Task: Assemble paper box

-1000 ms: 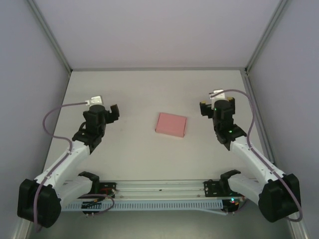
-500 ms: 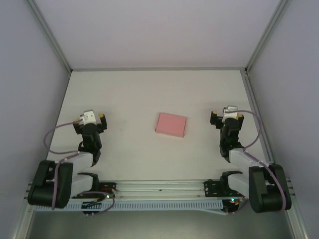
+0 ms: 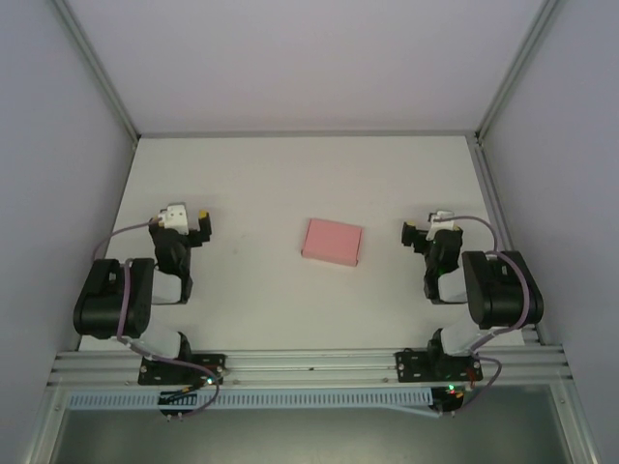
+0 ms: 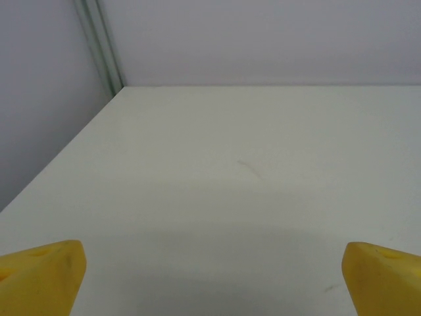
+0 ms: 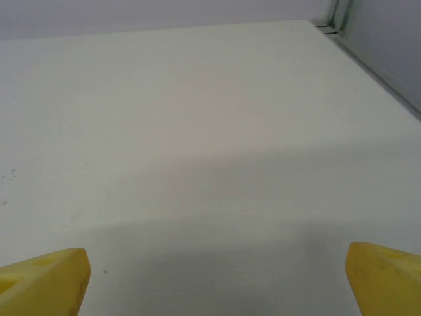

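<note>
- paper box (image 3: 332,242) sits mid table (image 3: 261,174), btwn both grippers, well apart from each
- left gripper (image 3: 200,223) & right gripper (image 3: 410,235): jaws wide, nothing held

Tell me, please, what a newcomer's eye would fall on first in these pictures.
The salmon-pink paper box stands out first, a small shallow rectangle lying alone in the middle of the white table. On either side and well apart from it, the left gripper and right gripper sit on folded arms. Their yellow fingertips are spread wide, holding nothing.
</note>
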